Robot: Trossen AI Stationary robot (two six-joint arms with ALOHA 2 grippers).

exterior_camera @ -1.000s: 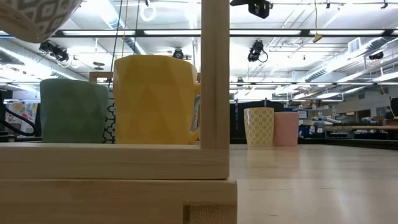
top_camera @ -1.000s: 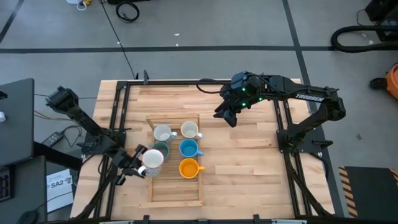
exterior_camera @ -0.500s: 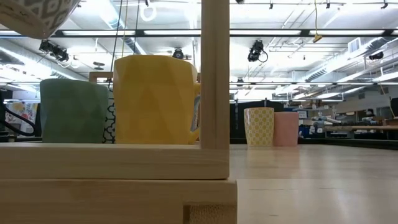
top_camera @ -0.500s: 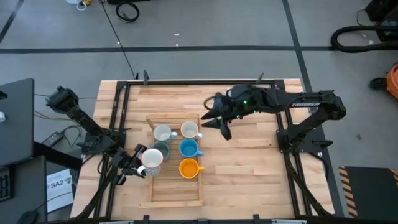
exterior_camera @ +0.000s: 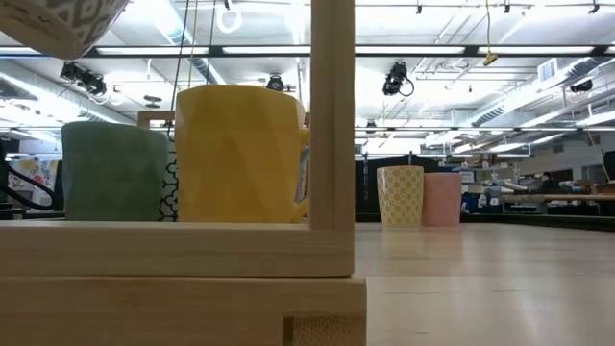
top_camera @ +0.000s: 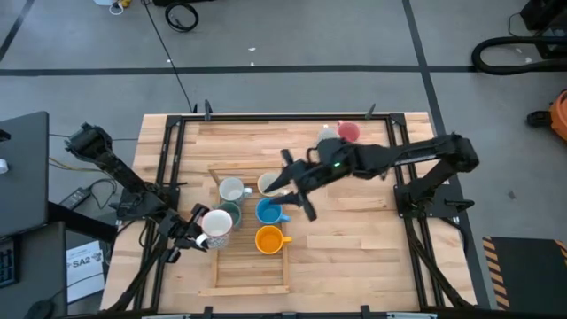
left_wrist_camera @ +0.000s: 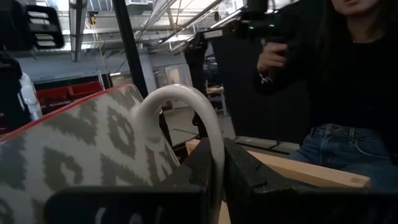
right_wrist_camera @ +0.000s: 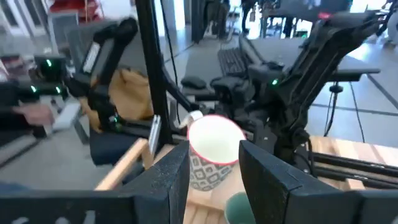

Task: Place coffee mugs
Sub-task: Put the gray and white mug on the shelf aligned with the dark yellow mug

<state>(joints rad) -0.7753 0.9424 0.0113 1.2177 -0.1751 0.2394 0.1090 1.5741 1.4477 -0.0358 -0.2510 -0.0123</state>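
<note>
A wooden tray (top_camera: 252, 276) in the middle of the table holds a white mug (top_camera: 232, 190), a cream mug (top_camera: 268, 184), a teal mug (top_camera: 229, 213), a blue mug (top_camera: 268, 211) and an orange mug (top_camera: 268, 238), all upright. My left gripper (top_camera: 197, 232) is shut on a grey-patterned white mug (top_camera: 216, 228) at the tray's left edge. My right gripper (top_camera: 288, 190) hangs open above the cream and blue mugs and touches nothing. A pink mug (top_camera: 348, 132) and a pale mug (top_camera: 328, 133) stand near the far edge. My left gripper pinches the patterned mug's white loop handle (left_wrist_camera: 208, 146) between its two fingers (left_wrist_camera: 249, 177). The mug is lifted clear, above the tray's left rim, and tilted, as its body (exterior_camera: 62, 24) shows in the low view.
Black frame rails (top_camera: 168, 159) run along the table's left and right sides. A person (left_wrist_camera: 339, 81) shows beyond the table in the left wrist view. Bare wood lies to the right of the tray and in its near half.
My right gripper has swung from the far right part of the table toward the left and near side, out over the tray's right column of mugs, tipping and rolling as it went. This uncovered the two mugs near the far edge. The mugs have not moved.
</note>
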